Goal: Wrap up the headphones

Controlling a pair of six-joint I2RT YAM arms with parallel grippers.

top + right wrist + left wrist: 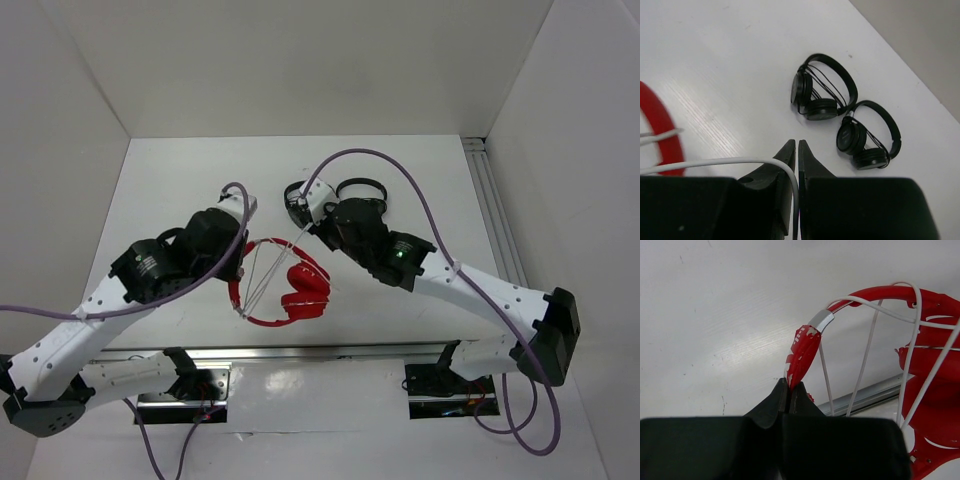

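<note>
The left pincer (789, 390) clamps the red headphones (300, 290) at mid-bench (170, 180). The right pincer (796, 147) is closed on the white cable (730, 162). Lay each loop taut across the headband (880, 292).

The red headphones (306, 291) hang above the white table (170, 180) between left arm (100, 310) and right arm (450, 280), white cable (262, 276) strung across the headband. Black headphones (362, 185) show beyond the right arm.
</note>
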